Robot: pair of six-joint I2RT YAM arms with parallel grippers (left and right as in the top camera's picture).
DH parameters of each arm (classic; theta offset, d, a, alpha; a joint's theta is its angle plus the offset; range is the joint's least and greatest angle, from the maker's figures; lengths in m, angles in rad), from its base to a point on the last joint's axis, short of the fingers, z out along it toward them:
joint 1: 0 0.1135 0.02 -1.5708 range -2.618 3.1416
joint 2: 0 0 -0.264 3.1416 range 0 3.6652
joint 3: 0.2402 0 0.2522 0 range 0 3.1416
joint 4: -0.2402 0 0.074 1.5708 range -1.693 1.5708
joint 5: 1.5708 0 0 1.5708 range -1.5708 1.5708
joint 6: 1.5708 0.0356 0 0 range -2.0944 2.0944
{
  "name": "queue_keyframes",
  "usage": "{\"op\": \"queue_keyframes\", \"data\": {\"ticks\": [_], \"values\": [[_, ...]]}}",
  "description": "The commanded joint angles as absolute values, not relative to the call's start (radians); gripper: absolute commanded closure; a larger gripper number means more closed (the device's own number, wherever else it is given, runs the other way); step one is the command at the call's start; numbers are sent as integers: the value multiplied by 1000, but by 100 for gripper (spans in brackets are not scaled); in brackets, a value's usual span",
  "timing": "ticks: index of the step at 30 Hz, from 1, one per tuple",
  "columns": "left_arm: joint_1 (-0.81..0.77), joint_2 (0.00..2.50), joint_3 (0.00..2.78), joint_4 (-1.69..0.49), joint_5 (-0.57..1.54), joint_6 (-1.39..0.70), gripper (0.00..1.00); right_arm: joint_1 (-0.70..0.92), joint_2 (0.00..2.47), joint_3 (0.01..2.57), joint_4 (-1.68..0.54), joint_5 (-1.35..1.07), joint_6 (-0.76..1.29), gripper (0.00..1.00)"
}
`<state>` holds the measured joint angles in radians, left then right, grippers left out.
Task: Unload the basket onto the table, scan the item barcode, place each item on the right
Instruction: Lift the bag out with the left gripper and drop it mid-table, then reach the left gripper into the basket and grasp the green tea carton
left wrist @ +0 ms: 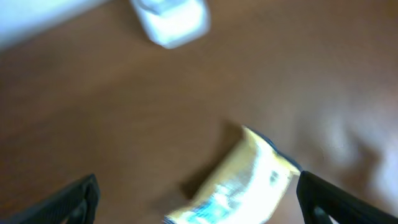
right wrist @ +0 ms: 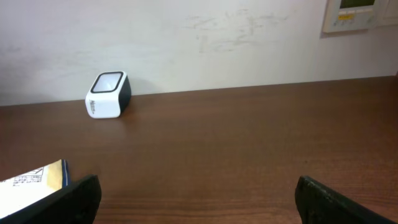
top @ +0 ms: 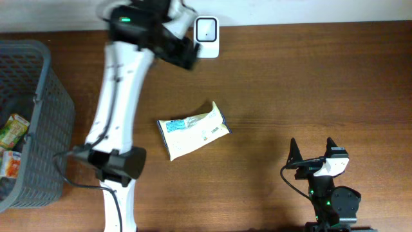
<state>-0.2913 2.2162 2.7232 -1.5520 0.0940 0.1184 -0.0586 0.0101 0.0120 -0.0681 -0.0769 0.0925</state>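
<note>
You have a grey basket (top: 45, 84) at the table's left edge. It holds two cartons (top: 14, 129), and the mesh and frame edge hide the rest. The packet (top: 192, 131) lies flat mid-table, well apart from both arms. Your left gripper (top: 187, 55) hangs beside the scanner (top: 207, 31), fingers spread wide, empty. Your right gripper (top: 311, 147) is likewise spread and empty. The left wrist view is blurred, so the packet's print is unreadable.

A dark wooden table (right wrist: 249, 137) meets a scuffed white wall (right wrist: 217, 43).
</note>
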Motion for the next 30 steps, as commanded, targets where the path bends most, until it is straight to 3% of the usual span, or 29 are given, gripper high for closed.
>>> {"op": "queue_keyframes", "data": {"ticks": [1,7,12,17,25,30], "values": [[-133,2176,3002,-1668,-219,-124,1,-65,3,6,-70,-75,85,1],[367,2124,3054,-1688,-125,-275,1,-65,3,6,-70,-75,86,1],[621,2124,2854,-1688,-56,-296,1,-65,3,6,-70,-75,85,1],[655,2125,2611,-1559,-143,-200,0,-65,3,6,-70,-75,85,1],[657,2126,2039,-1187,-113,259,1,-65,3,6,-69,-75,86,1],[662,2126,1938,-953,-112,398,0,-65,3,6,-70,-75,85,1]]}}
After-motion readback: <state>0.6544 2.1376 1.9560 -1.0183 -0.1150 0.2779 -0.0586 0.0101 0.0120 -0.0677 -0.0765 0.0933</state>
